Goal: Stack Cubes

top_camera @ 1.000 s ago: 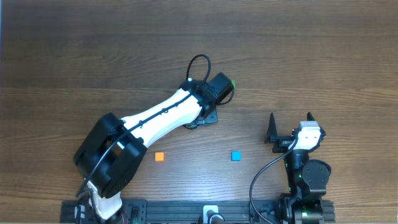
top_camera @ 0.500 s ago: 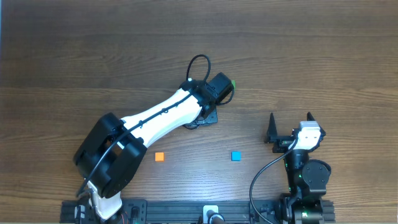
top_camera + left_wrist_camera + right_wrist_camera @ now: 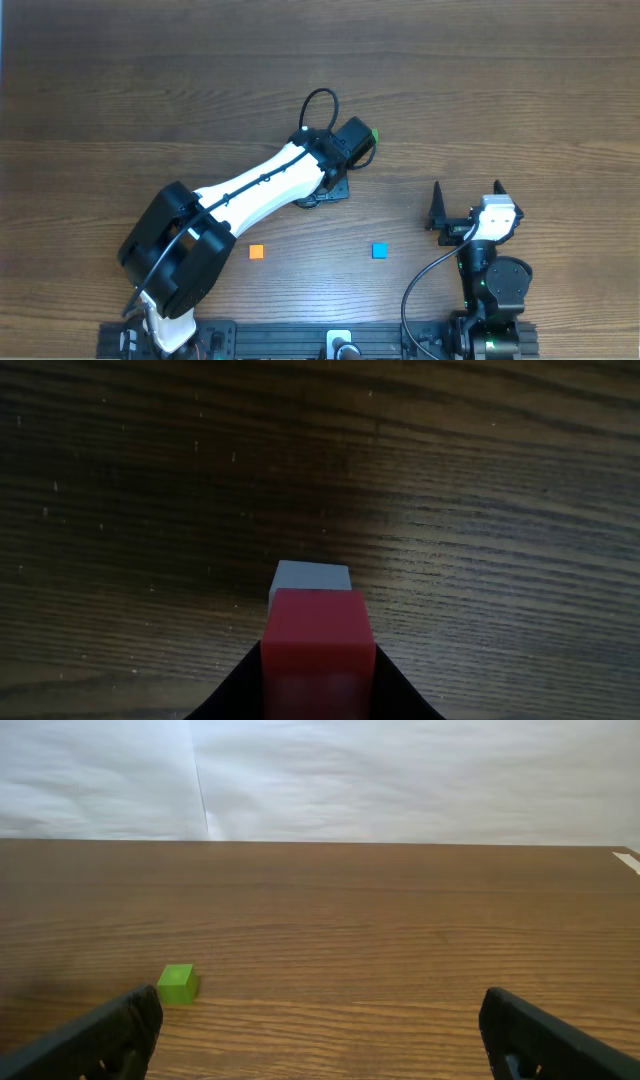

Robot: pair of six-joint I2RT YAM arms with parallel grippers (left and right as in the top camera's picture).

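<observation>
My left gripper (image 3: 318,670) is shut on a red cube (image 3: 318,640), held low over the table. A grey cube (image 3: 312,577) sits just beyond and under the red one; whether they touch I cannot tell. In the top view the left gripper (image 3: 322,193) is near the table's middle, under its own wrist. A green cube (image 3: 374,133) (image 3: 178,983) lies just past that wrist. An orange cube (image 3: 257,252) and a blue cube (image 3: 379,250) lie near the front. My right gripper (image 3: 466,203) (image 3: 320,1055) stands open and empty at the right, close to its base.
The wooden table (image 3: 520,90) has free room along the back and on both sides. The left arm's white forearm (image 3: 255,190) slants across the left middle. A black rail (image 3: 330,335) runs along the front edge.
</observation>
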